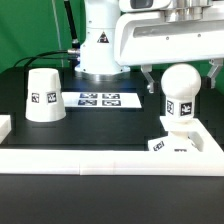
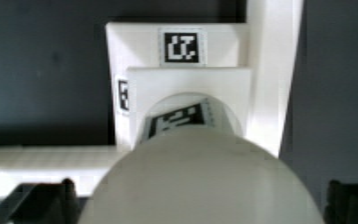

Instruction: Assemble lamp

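Observation:
The ball-shaped bulb (image 1: 180, 92) stands upright in the low sloped base (image 1: 176, 142) at the exterior view's right. The cone-shaped shade (image 1: 45, 95) stands apart on the black table at the exterior view's left. My gripper (image 1: 181, 78) is open, with one dark finger on each side of the bulb's ball and a gap showing on both sides. In the wrist view the bulb (image 2: 194, 180) fills the space between the fingers (image 2: 43, 203), with the gripper (image 2: 197, 205) straddling it. The base (image 2: 185, 65) with its tag lies beyond the bulb.
The marker board (image 1: 97, 99) lies flat between the shade and the robot's white body (image 1: 100, 40). A low white wall (image 1: 90, 160) runs along the table's front, and the base rests against it. It also shows in the wrist view (image 2: 34, 155).

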Controlling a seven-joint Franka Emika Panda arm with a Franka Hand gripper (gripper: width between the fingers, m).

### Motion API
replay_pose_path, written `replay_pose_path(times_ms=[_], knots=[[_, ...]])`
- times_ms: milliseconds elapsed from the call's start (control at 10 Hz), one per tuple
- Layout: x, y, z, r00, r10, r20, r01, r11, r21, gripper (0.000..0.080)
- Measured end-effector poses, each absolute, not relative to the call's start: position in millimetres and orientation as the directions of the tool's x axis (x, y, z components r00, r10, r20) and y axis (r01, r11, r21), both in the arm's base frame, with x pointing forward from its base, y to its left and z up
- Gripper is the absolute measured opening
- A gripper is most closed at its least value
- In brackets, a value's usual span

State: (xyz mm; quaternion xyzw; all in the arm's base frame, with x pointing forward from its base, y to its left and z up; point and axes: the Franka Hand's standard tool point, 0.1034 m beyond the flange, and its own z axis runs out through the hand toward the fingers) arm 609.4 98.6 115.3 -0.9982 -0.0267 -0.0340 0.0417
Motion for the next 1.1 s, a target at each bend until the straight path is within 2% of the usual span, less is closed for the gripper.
replay_pose_path(times_ms=[500,800,1100], knots=[[619.0,94.7,112.5,0.896,0.437,0.083,0.441,-0.896,-0.045,0.0699],[619.8,95.8,112.0,0.778,0.624,0.075,0.626,-0.780,-0.009,0.0699],[617.1,92.0,109.1,0.633,0.771,0.067,0.772,-0.635,0.009,0.0699]])
